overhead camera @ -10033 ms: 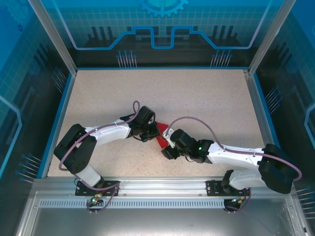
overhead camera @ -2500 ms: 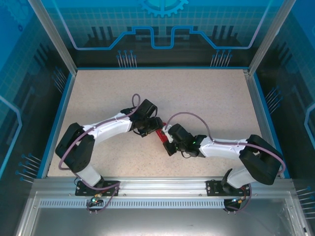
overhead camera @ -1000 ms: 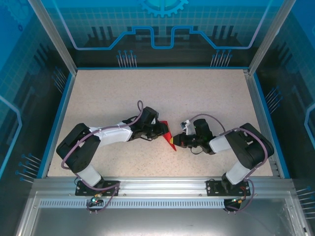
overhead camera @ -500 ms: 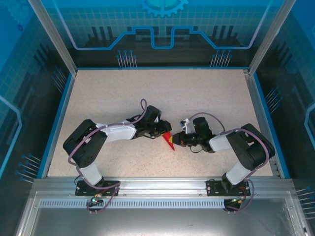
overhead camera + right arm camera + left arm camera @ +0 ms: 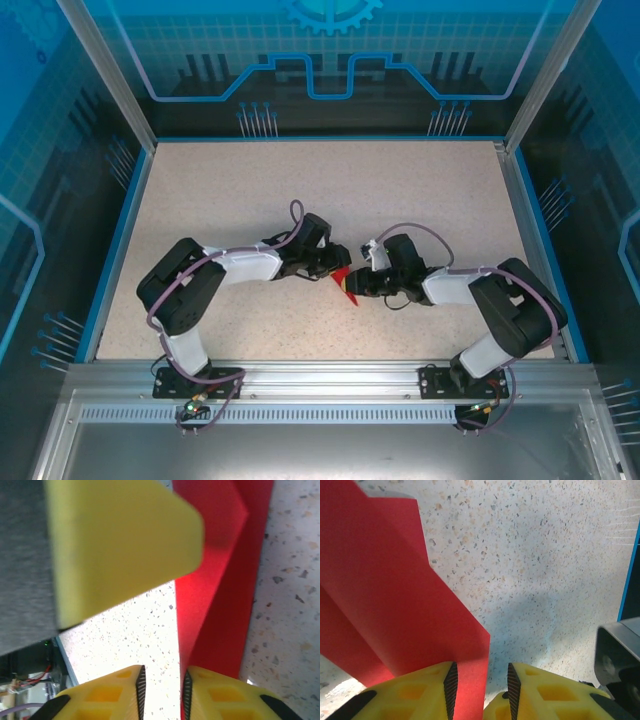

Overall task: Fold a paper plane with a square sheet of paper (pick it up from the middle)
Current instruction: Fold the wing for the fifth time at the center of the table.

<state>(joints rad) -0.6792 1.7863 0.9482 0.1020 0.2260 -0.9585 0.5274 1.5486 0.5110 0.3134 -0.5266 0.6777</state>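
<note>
The creased bright red sheet of paper (image 5: 343, 279) sat near the middle of the speckled beige surface (image 5: 400, 200), between both arms. The left gripper (image 5: 480, 672) had its jaws partly apart, with a paper flap in the gap against one pad. The right gripper (image 5: 163, 677) stood slightly parted around another edge.

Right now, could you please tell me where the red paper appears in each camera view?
Top external: red paper mid-picture, slightly below centre.
Left wrist: red paper covers the left half, top edge to bottom.
Right wrist: red paper right of centre, top to bottom.
Shared landmark: the speckled tabletop beneath it.
</note>
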